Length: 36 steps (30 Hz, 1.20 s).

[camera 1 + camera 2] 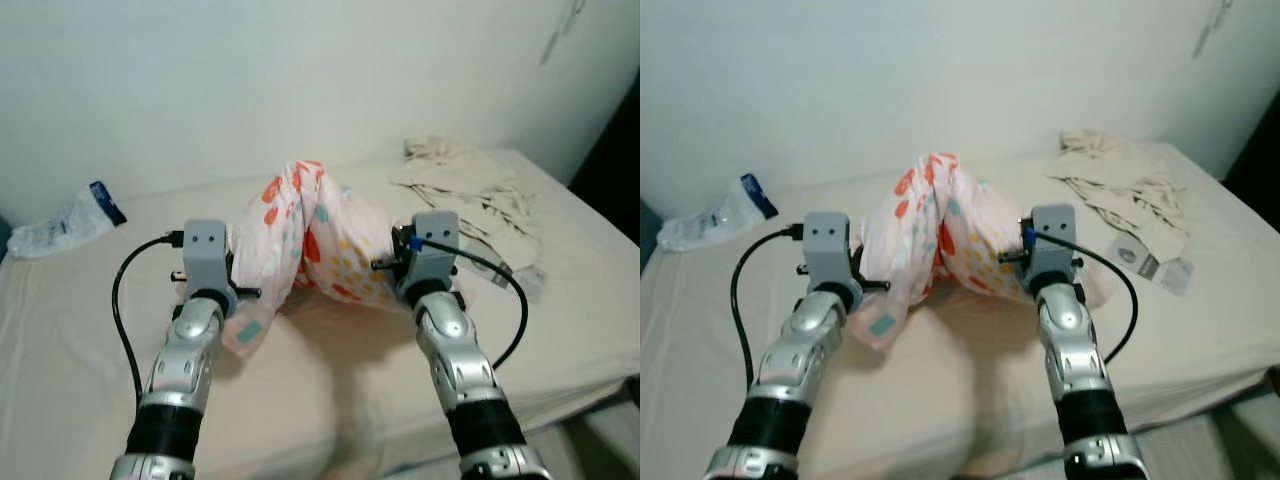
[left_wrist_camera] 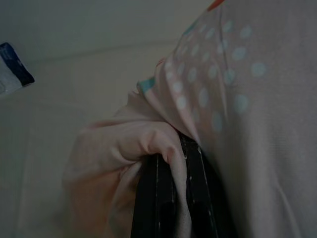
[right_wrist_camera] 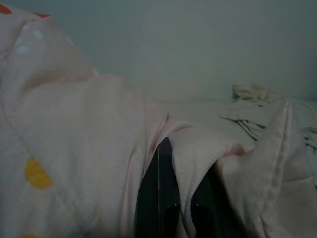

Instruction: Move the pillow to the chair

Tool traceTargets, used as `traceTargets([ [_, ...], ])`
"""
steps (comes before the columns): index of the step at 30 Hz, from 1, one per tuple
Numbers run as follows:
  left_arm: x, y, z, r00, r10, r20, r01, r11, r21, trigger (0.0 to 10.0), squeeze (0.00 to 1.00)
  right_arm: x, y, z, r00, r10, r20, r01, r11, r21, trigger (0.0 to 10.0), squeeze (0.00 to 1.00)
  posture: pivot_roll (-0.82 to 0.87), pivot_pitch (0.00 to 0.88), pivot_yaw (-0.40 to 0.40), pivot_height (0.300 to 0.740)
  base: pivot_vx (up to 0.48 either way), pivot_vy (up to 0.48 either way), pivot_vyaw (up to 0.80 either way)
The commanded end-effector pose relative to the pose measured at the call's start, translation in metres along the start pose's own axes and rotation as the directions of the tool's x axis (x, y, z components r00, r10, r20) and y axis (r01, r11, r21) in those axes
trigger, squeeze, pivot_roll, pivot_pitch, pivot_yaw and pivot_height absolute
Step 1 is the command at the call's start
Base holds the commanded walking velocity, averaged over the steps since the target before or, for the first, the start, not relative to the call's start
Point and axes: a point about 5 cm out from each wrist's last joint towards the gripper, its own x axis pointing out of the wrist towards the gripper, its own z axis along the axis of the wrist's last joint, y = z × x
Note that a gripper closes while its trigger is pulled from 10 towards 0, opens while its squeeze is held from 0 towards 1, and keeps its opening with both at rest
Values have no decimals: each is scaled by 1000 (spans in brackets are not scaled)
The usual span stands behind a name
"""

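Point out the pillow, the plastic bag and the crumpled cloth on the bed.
pillow (image 1: 330,245), left eye view, on its dotted middle.
plastic bag (image 1: 62,225), left eye view, on its clear body.
crumpled cloth (image 1: 1120,175), right eye view, on its folds.

Home bedroom: bed (image 1: 80,330) with beige sheet, crumpled linen (image 1: 470,180), plain white wall (image 1: 250,70).
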Motion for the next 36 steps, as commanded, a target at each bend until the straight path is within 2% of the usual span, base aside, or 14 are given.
traceTargets([
  [1, 0, -9, 4, 998, -52, 19, 52, 999, 1, 10000, 0, 1, 11, 4, 998, 53, 18, -53, 999, 8, 10000, 0, -44, 56, 0, 740, 0, 0, 0],
  [9, 0, -10, 4, 997, -76, 10, 75, 997, 26, 10000, 0, 1, 10, -4, 999, 43, -20, -43, 999, -4, 10000, 0, -41, 55, 1, 740, 0, 0, 0],
  [10, 0, -10, 4, 997, -73, 20, 71, 995, 75, 10000, 0, 0, 10, -4, 999, 40, -16, -40, 999, 0, 10000, 0, -39, 55, 0, 740, 0, 0, 0],
  [15, -1, -10, 2, 998, -54, 40, 53, 999, 10, 10000, 0, -2, 10, -8, 999, 38, -27, -38, 999, 2, 10000, 0, -41, 52, -1, 740, 0, 0, 0],
  [20, -2, -9, -3, 998, -56, 36, 54, 997, 53, 10000, 0, -5, 9, -13, 998, 41, -41, -41, 999, 5, 10000, 0, -42, 44, -1, 740, 0, 0, 0],
  [29, -3, -11, -5, 997, -75, 25, 73, 995, 69, 10000, 0, -8, 13, -17, 997, 62, -44, -63, 998, -8, 10000, 0, -48, 33, 2, 740, 0, 0, 0],
  [34, -4, -13, -6, 996, -83, 28, 81, 994, 76, 10000, 0, -10, 13, -19, 996, 65, -56, -63, 997, 32, 10000, 0, -51, 33, 4, 740, 0, 0, 0],
  [36, -4, -13, -8, 997, -78, 18, 75, 992, 106, 10000, 0, -10, 13, -20, 996, 66, -65, -63, 997, 47, 10000, 0, -51, 37, 3, 740, 0, 0, 0],
])
